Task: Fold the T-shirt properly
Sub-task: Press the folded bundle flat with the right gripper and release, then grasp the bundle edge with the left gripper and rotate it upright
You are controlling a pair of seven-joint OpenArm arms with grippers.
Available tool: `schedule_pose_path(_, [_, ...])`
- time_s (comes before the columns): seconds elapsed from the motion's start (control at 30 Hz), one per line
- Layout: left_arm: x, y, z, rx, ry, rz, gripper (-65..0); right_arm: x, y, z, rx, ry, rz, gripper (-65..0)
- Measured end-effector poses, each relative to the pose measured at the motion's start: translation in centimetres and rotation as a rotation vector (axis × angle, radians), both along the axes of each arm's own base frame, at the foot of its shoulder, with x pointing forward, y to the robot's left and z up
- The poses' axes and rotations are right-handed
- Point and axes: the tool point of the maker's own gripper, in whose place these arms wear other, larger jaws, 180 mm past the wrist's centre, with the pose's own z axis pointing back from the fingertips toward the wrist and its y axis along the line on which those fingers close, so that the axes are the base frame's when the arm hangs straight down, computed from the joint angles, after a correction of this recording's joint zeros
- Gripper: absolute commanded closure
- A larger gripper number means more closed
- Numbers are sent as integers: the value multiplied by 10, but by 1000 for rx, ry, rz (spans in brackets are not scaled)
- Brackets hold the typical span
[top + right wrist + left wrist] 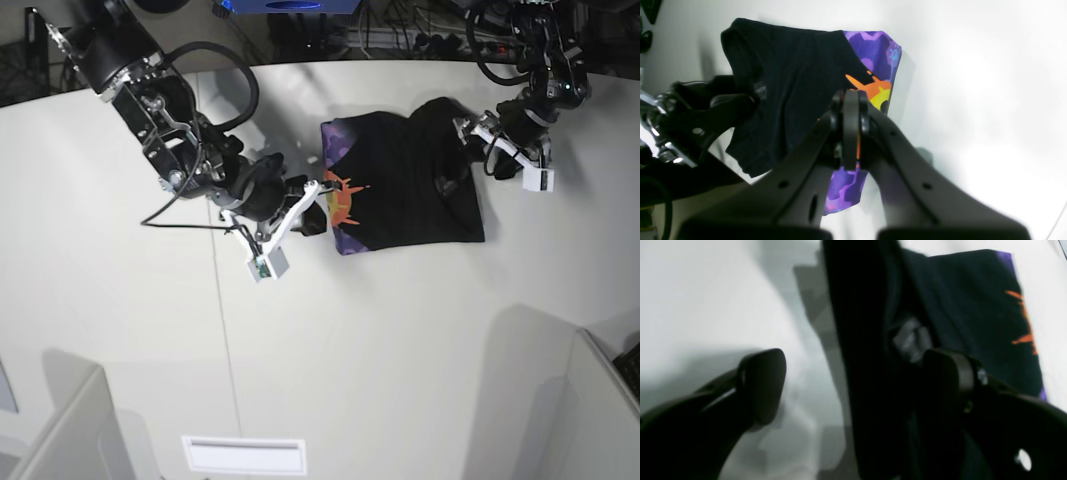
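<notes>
The black T-shirt lies folded on the white table, its purple, orange and yellow print showing along its left edge. My right gripper is shut and empty above that printed edge; in the right wrist view its closed fingers hover over the print. My left gripper is at the shirt's far right corner. In the left wrist view its fingers stand wide apart, with a raised fold of black cloth between them, against the right finger.
A white slotted plate lies near the table's front edge. Grey panels stand at the front left and front right. Cables and equipment run along the back edge.
</notes>
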Motion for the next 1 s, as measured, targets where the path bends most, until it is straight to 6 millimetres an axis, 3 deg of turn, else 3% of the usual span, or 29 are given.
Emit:
schedule_pose_path(0.07, [-1, 0, -1, -10, 0, 6, -523, 0, 0, 0, -1, 0, 0, 0])
schedule_pose_path(0.27, [-5, -2, -8, -11, 54, -18, -127, 1, 0, 0, 0, -3, -3, 0])
schedule_pose_path(0.37, [3, -3, -14, -27, 92, -31, -5, 1, -9, -3, 12, 17, -42, 0])
schedule_pose_path(0.57, [11, 2, -14, -6, 118, -80, 0, 13, -62, -11, 11, 37, -228, 0])
schedule_pose_path(0.67, [18, -2, -13, 60, 143, -193, 0, 7, -81, -20, 6, 65, -278, 0])
schedule_pose_path(0.83, [31, -24, -12, 128, 145, -368, 0, -2, -105, -17, 3, 14, -256, 0])
schedule_pose_path(1.0, [40, -47, -10, 253, 165, -623, 0, -12, -148, -28, -22, 50, -383, 0])
